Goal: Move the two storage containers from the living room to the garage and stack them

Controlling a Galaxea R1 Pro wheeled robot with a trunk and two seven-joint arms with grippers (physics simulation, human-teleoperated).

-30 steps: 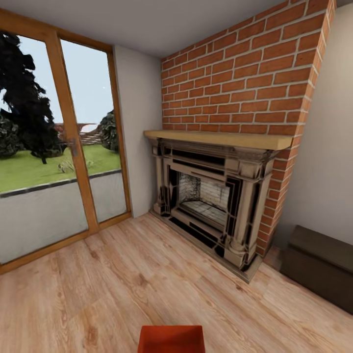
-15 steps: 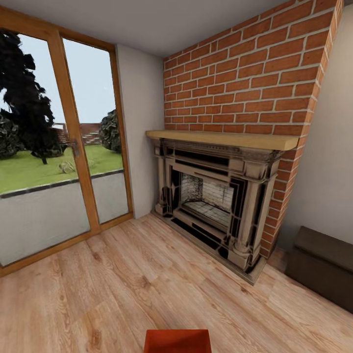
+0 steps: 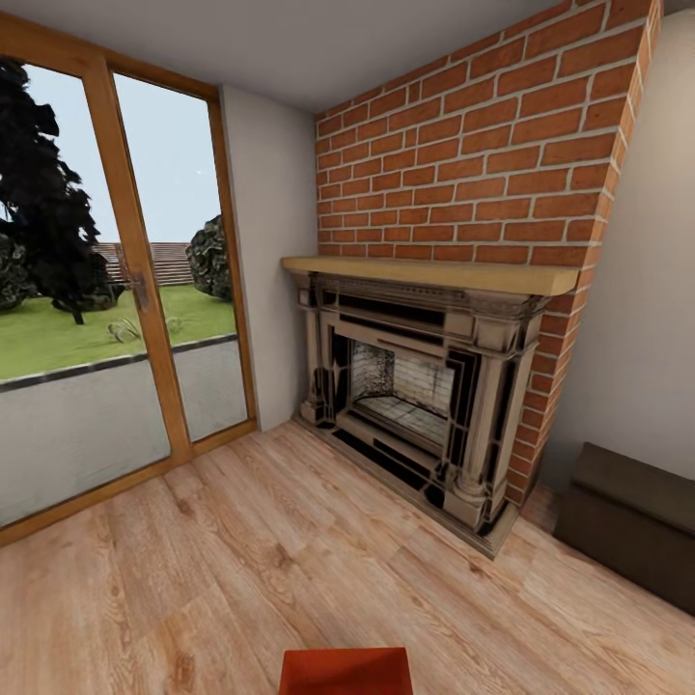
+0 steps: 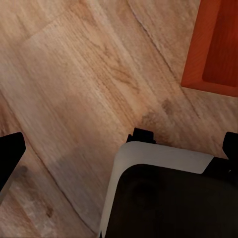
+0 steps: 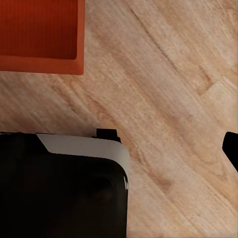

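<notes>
Red-orange plastic, flat and smooth: one storage container [image 3: 346, 671] sits on the light wood-plank floor [image 3: 241, 569] at the head view's near edge, in the living room. Beyond it rises a rough brick chimney [image 3: 473, 145] over an ornate dark fireplace [image 3: 415, 386]; wood-framed glass doors [image 3: 116, 290] stand left, a boxy dark bench [image 3: 627, 531] right. Both wrist cameras catch the container's straight wall [image 4: 210, 47] [image 5: 39, 34] above the grained planks and a rounded black-and-white robot base [image 4: 163, 193]. Whether either gripper is apart or together, I cannot tell.
</notes>
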